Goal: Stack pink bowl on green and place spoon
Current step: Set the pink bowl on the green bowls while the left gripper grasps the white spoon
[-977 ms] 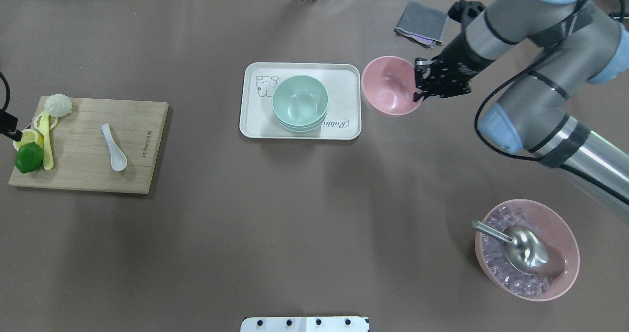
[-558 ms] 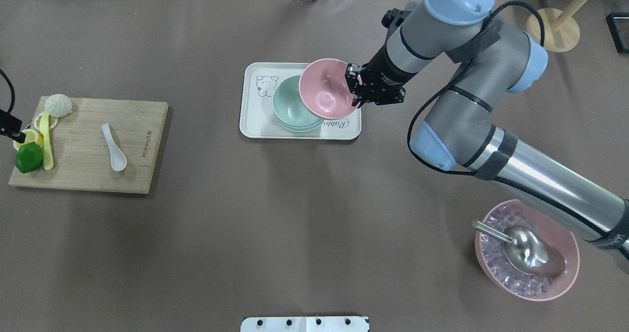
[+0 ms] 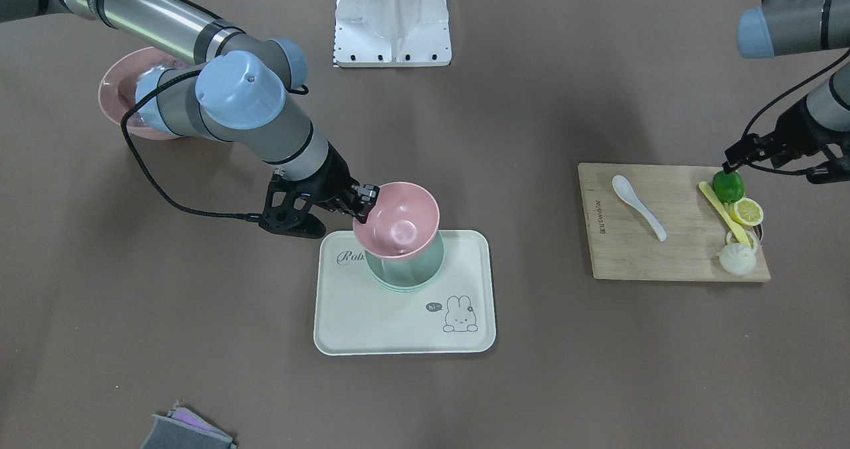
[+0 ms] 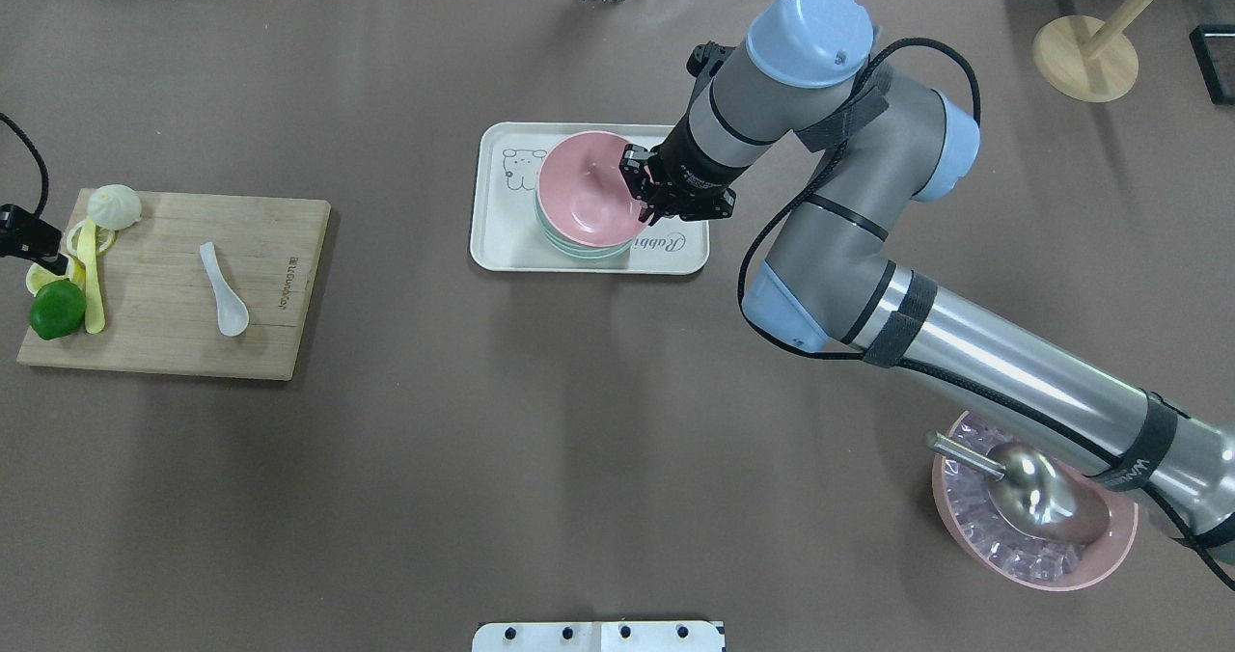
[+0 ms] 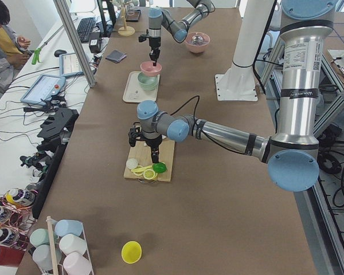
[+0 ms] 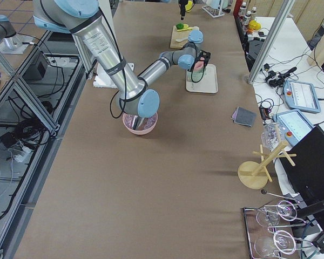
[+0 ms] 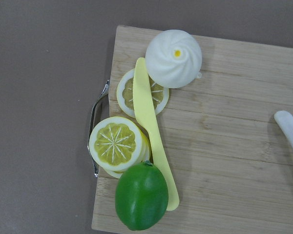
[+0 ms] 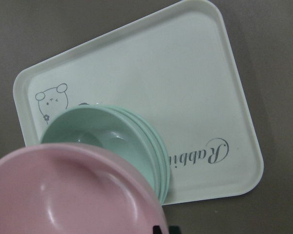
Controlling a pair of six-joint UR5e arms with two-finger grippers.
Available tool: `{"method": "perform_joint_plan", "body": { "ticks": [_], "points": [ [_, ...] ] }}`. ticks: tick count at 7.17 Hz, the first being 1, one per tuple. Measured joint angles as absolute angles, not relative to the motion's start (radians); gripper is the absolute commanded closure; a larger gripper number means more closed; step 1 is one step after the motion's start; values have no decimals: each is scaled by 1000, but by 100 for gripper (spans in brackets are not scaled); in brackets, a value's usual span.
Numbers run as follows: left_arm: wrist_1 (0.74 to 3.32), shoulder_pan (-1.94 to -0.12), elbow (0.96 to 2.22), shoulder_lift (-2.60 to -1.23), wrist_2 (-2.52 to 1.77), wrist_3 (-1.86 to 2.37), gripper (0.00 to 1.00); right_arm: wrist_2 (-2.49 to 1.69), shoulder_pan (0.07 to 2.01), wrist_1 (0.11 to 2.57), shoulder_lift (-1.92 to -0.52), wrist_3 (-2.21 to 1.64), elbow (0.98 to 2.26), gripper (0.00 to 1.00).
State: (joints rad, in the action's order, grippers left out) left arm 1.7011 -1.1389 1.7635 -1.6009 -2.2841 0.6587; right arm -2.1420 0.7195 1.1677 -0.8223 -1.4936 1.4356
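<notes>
The pink bowl (image 4: pixel 584 189) is pinched at its rim by the right gripper (image 4: pixel 648 192). It is held slightly tilted over the green bowls (image 3: pixel 406 271) on the tray (image 4: pixel 502 247), so a straight lowering is judged to be needed. The spoon (image 4: pixel 224 290) is left on the cutting board (image 4: pixel 164 343), nearer the left gripper (image 3: pixel 730 163), which is wide open.

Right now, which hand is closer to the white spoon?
Left. The left gripper hangs by the lime, on the board with the spoon; the right gripper holds the pink bowl at the tray.
</notes>
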Motion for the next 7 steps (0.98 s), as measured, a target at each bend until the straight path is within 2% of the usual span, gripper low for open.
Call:
{"method": "perform_joint_plan", "body": {
  "ticks": [1,2,3,4,6,7],
  "points": [
    [1702,-1116,1739,-1643,-2287,743,2,-2133,713,1152,-820,-1500,1423,100],
    [1702,-1071,1718,-1693,-2289,861,3,-2128,709,1145,-820,-1507,1418,1],
    [1706,-1020,1698,-1745,-2288,975,3,-2125,708,1143,-819,-1512,1417,0],
    [1734,-979,1669,-1786,-2286,1066,8,-2124,708,1141,-821,-1513,1418,0],
    [1865,-945,1579,-1811,-2279,1165,33,-2125,709,1138,-831,-1514,1427,0],
    [1905,-938,1547,-1814,-2265,1189,71,-2126,710,1131,-840,-1515,1435,0]
  ]
}}
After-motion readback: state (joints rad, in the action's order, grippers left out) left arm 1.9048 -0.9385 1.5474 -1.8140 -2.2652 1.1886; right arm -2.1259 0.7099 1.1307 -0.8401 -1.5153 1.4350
